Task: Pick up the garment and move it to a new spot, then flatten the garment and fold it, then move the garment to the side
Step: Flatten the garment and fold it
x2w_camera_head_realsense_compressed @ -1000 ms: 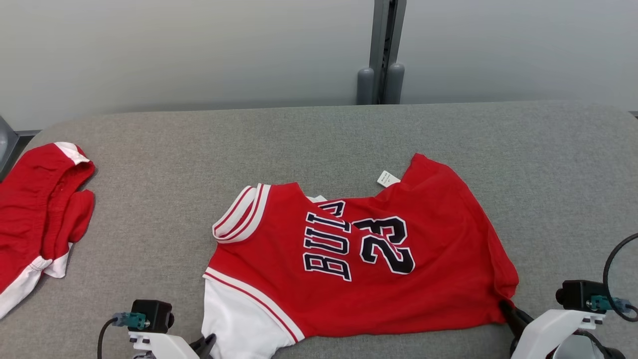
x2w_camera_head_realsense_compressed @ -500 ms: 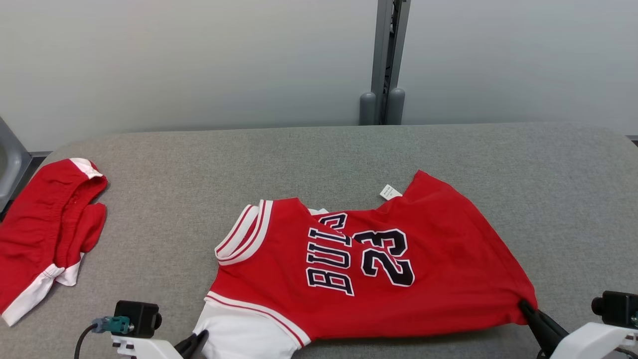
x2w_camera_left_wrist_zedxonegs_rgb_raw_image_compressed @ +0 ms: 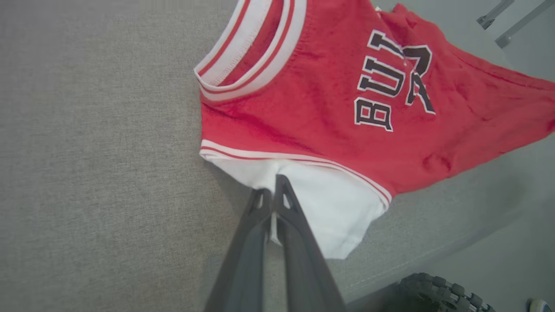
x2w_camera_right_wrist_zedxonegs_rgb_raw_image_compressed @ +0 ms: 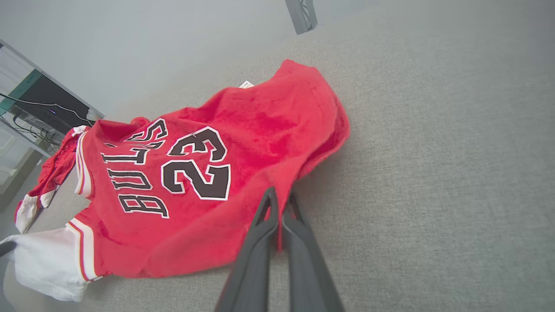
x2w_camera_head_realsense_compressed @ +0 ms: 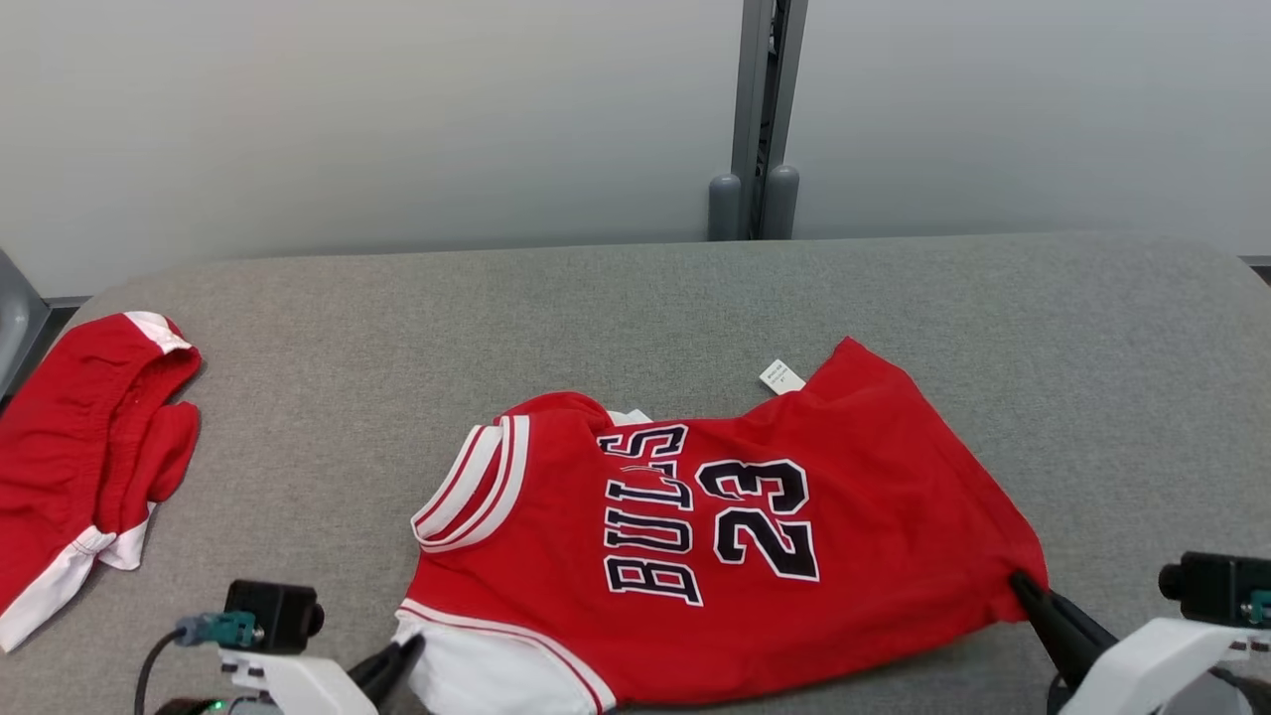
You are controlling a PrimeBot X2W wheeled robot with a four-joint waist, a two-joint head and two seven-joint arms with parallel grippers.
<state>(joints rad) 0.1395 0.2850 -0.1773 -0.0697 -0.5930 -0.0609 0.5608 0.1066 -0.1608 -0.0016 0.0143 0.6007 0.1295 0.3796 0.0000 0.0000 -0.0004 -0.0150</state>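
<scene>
**Jersey (x2w_camera_head_realsense_compressed: 775,536) pinched at both ends on the worktop (x2w_camera_head_realsense_compressed: 635,308)**

Left end effector (x2w_camera_head_realsense_compressed: 399,660) is clamped tight on the white sleeve (x2w_camera_left_wrist_zedxonegs_rgb_raw_image_compressed: 323,203), and my right end effector (x2w_camera_head_realsense_compressed: 1023,588) is closed hard on the red bottom corner. Between them the jersey lies front-up across the middle of the grey worktop, number 23 showing, collar toward my left. Red shorts (x2w_camera_head_realsense_compressed: 89,447) sit well apart at the far left.

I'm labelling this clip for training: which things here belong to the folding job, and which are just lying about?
In the job:
red jersey
left tool, shut on its white edge
right tool, shut on its red corner

Lying about:
red shorts, at the grey table's left end
grey post, behind the table
</scene>
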